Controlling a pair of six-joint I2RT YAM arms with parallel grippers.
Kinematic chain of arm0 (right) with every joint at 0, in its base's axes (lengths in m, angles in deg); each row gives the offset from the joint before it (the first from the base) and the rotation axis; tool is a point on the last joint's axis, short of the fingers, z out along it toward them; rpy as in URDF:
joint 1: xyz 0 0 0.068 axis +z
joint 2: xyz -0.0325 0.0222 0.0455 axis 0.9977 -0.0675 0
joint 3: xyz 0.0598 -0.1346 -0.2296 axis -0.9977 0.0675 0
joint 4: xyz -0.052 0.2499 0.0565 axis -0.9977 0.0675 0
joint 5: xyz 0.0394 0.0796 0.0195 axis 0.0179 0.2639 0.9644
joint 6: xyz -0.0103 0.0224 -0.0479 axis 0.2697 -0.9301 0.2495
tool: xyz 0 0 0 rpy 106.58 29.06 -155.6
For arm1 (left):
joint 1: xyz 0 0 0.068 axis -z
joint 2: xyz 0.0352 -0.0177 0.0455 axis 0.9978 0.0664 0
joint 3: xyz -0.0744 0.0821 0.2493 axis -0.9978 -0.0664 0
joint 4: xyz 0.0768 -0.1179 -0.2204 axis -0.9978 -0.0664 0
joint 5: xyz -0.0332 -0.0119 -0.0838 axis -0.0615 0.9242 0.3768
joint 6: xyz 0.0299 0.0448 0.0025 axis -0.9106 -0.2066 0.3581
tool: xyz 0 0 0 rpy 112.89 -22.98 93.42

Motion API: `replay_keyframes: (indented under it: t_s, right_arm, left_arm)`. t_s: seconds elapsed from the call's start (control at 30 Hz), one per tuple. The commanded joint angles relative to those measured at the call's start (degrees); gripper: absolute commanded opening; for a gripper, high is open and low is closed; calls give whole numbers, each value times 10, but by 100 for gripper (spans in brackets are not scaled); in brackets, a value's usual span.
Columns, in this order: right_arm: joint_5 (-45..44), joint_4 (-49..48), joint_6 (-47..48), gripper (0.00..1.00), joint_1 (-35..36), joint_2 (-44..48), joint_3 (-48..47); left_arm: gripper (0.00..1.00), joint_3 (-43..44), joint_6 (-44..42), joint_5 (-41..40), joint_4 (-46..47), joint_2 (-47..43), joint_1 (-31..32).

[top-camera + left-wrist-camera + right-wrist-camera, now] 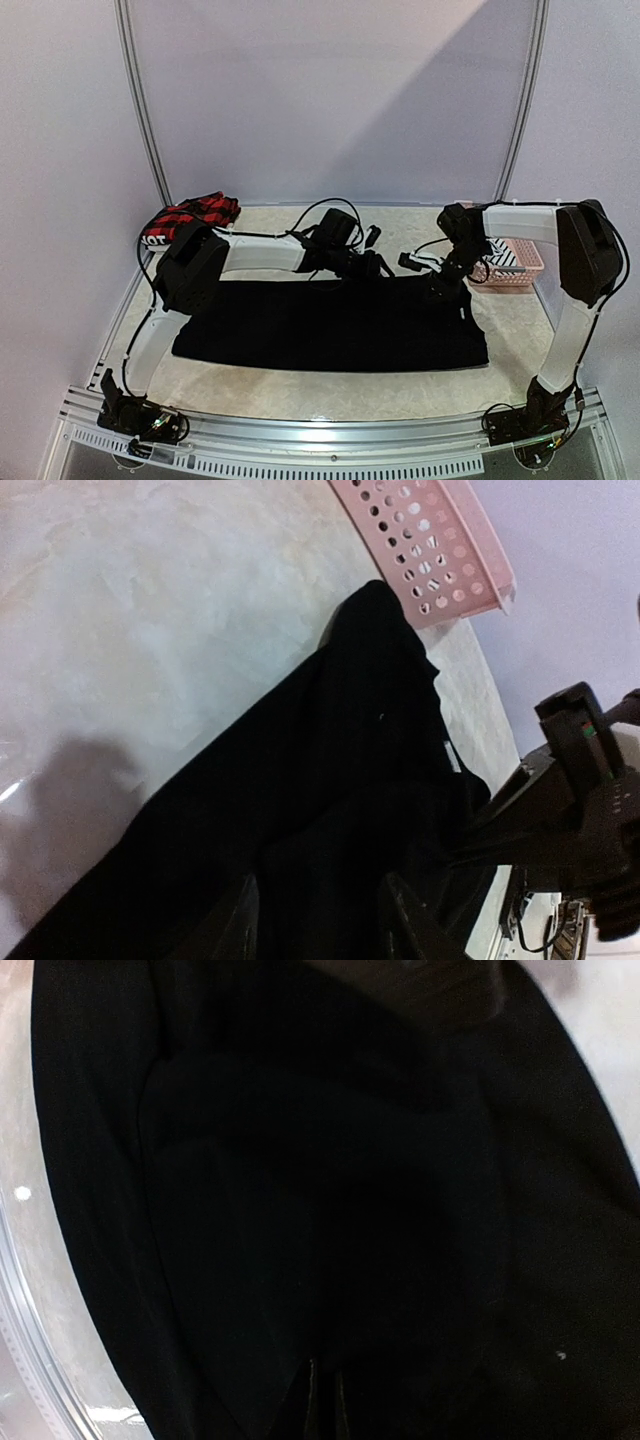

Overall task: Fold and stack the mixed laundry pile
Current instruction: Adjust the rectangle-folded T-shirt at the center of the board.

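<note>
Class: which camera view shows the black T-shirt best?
The top view: the whole T-shirt lies flat, its outline clear. The left wrist view shows only one end, by the pink basket. The right wrist view shows mostly black cloth.

Robotics lab test cell: pale walls [330,90], an aluminium frame [330,432] and two cabled robot arms [260,252] bolted to a marble-patterned table [330,395].

Pale lilac walls [330,90] surround a marbled tabletop [340,385].
</note>
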Motion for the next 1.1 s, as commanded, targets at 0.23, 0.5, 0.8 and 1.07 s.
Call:
replay_keyframes:
  t_s: [0.23,0.5,0.8,1.07]
  right_arm:
    - [-52,26,29,14,5,39,59]
    - [-43,55,40,33,0,74,69]
    - [-13,71,16,35,-9,69,20]
    - [-10,68,13,35,-8,66,14]
  left_arm:
    - [41,35,8,18,22,39,18]
    - [39,47,5,21,15,47,26]
    - [37,106,16,2,-70,84,23]
    - [43,118,6,-11,-110,105,27]
